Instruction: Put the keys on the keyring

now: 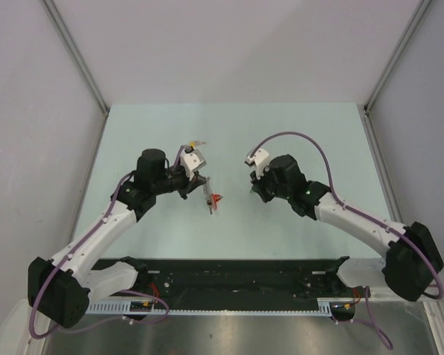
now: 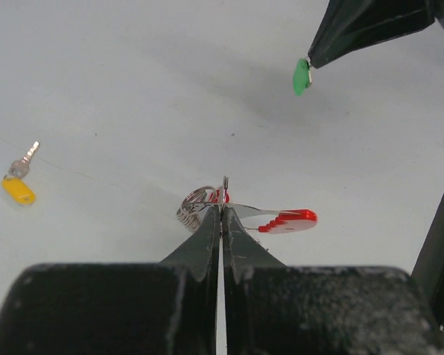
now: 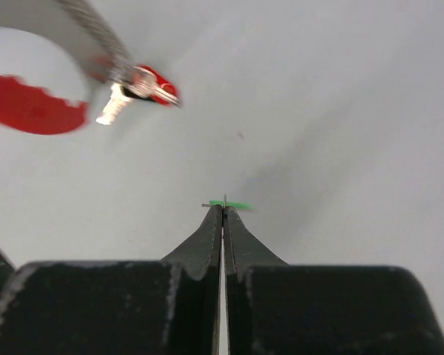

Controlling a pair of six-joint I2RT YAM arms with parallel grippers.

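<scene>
Green-headed key [image 2: 302,77], clamped between the closed jaws of the right gripper [image 3: 223,209], presumably for threading; keyring [image 2: 198,201], pinched at its metal ring by the left gripper [image 2: 222,207], presented nearby; yellow key [image 2: 18,189], lying on the table [image 2: 133,89], well apart

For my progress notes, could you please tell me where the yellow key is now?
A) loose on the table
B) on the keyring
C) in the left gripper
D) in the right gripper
A: the yellow key lies on the bare table, well away from the keyring.
</scene>
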